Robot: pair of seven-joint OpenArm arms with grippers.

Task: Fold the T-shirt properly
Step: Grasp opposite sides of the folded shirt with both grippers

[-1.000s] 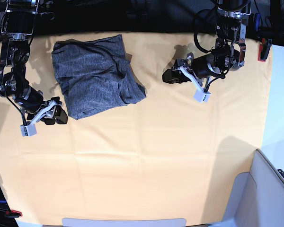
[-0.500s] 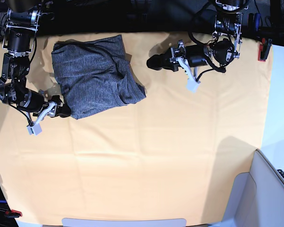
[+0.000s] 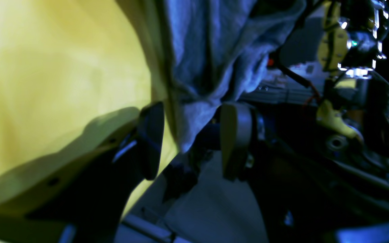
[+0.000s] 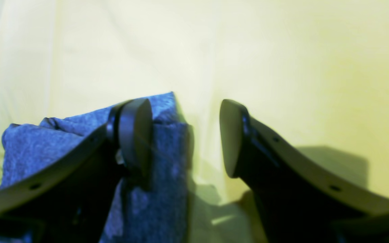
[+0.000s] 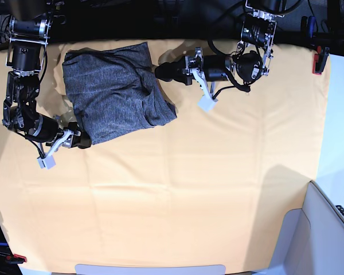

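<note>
While both pincers gape, T-shirt (image 5: 116, 93) lies folded

Both arms have closed in on the T-shirt (image 5: 114, 91) — left gripper (image 5: 160, 71) farthest.

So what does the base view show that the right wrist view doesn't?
Only the base view shows the whole folded T-shirt, both arms, and the left tool at the shirt's far edge. Only the right wrist view shows the right tool up close, jaws open, one finger over the shirt corner. Both show the shirt on the yellow-orange cloth.
</note>
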